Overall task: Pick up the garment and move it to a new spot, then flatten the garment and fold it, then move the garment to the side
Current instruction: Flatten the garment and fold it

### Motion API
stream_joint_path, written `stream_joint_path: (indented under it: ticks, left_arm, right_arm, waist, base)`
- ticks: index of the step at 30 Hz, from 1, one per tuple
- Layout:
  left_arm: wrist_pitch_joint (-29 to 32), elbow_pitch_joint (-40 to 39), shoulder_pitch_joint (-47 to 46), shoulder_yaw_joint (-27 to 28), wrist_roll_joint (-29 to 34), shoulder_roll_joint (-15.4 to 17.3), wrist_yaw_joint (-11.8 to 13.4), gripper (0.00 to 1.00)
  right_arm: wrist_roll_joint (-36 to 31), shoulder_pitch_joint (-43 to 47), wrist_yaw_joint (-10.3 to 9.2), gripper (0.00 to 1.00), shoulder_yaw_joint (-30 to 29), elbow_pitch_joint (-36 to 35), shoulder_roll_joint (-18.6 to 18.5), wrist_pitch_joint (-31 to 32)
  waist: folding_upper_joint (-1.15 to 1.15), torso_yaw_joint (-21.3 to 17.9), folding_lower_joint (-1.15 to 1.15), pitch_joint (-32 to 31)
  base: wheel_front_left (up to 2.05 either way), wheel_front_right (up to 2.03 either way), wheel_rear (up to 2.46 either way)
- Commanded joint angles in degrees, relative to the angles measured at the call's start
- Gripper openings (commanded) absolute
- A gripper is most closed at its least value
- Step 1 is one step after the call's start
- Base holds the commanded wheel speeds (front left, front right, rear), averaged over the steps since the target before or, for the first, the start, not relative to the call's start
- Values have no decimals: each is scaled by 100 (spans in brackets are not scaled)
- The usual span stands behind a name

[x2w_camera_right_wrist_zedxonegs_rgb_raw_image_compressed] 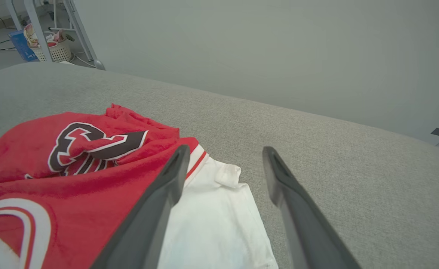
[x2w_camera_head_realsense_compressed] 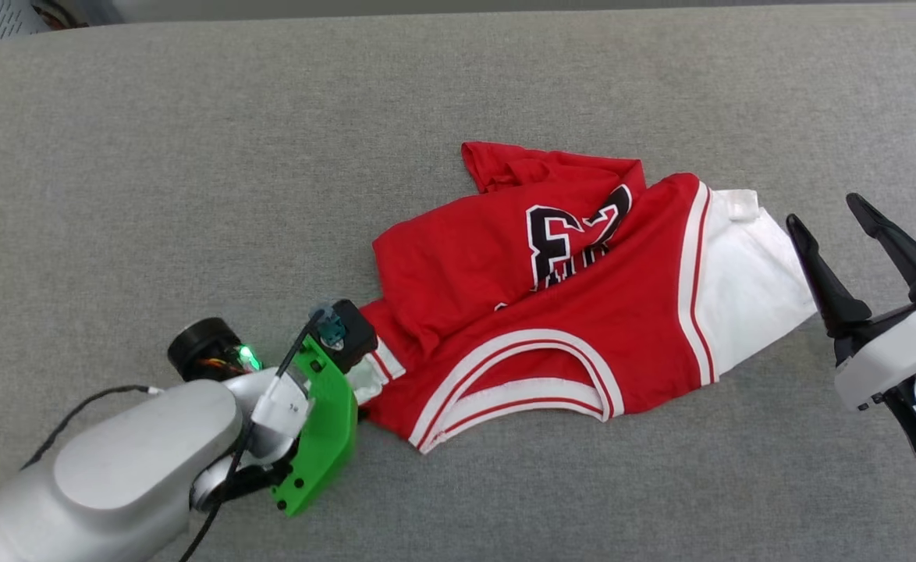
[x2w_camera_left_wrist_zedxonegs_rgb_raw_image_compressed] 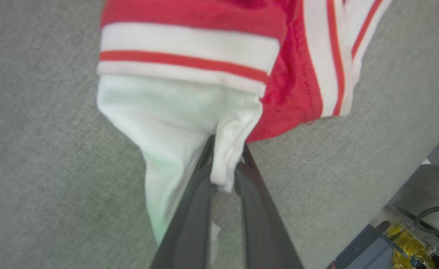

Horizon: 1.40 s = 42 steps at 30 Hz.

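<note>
The garment (x2w_camera_head_realsense_compressed: 505, 312) lies crumpled on the grey surface, a red jersey with black white-edged print, striped trim and white sleeves. My left gripper (x2w_camera_head_realsense_compressed: 364, 363) sits at its left end, mostly hidden under the green wrist bracket. In the left wrist view that gripper (x2w_camera_left_wrist_zedxonegs_rgb_raw_image_compressed: 228, 146) is shut on a fold of the white sleeve (x2w_camera_left_wrist_zedxonegs_rgb_raw_image_compressed: 174, 119). My right gripper (x2w_camera_head_realsense_compressed: 823, 211) stands open just right of the other white sleeve (x2w_camera_head_realsense_compressed: 747, 281), apart from it. Along its fingers, the right gripper (x2w_camera_right_wrist_zedxonegs_rgb_raw_image_compressed: 226, 149) hovers beside that sleeve (x2w_camera_right_wrist_zedxonegs_rgb_raw_image_compressed: 212, 216) with nothing between the fingers.
The grey fabric surface (x2w_camera_head_realsense_compressed: 193, 195) spreads wide around the garment. A basket (x2w_camera_right_wrist_zedxonegs_rgb_raw_image_compressed: 53, 48) and metal frame legs (x2w_camera_right_wrist_zedxonegs_rgb_raw_image_compressed: 81, 33) stand beyond the far edge. Part of the robot's base (x2w_camera_left_wrist_zedxonegs_rgb_raw_image_compressed: 410, 224) shows beside the surface.
</note>
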Motion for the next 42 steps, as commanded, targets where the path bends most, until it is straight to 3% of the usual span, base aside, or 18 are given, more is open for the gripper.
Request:
stream_joint_path:
  ticks: [1,7,11,16,32,33,34,35,39,42]
  left_arm:
    - [-333,-227,143,-91,-297,-69,-2,0]
    - [-1001,-678,-146,204,-757,134,-2,0]
    - [-1507,-322,-294,666,-1116,285,-2,0]
    - [-1851,627,-466,811,-866,335,28,0]
    - [-2704,3099,-454,618,-604,-354,3,0]
    - [-2806,3146,-441,633,-626,-395,2,39]
    - [-2904,3190,-402,644,-668,-432,1,53]
    - [-3013,3199,-381,655,-679,-448,1,100]
    - [-3775,3181,-192,790,-638,-503,49,100]
    - [-4295,2998,112,941,-664,-511,301,100]
  right_arm:
    - [73,144,-4,100,-80,67,5,-95]
    - [118,335,-4,100,-261,116,37,-185]
    - [123,283,-4,100,-324,77,81,-184]
    - [106,155,-4,100,-287,71,114,-175]
    - [18,39,-4,100,-339,129,148,-205]
    - [9,46,-4,100,-348,120,145,-203]
    - [-2,57,-4,100,-357,102,142,-208]
    - [-11,71,-4,100,-370,89,141,-213]
    - [-43,185,-4,100,-447,4,129,-209]
    - [-78,285,-4,100,-516,-114,92,-168]
  waist:
    - [0,143,0,-200]
    - [0,255,0,-291]
    - [0,222,0,-133]
    - [0,69,0,91]
    - [0,-179,0,320]
    - [0,-167,0,284]
    - [0,-155,0,229]
    - [0,-140,0,180]
    - [0,-34,0,-104]
    - [0,53,0,-340]
  base:
    - [0,0,0]
    - [0,0,0]
    - [0,0,0]
    - [0,0,0]
    - [0,0,0]
    - [0,0,0]
    - [0,0,0]
    - [0,0,0]
    - [0,0,0]
    - [0,0,0]
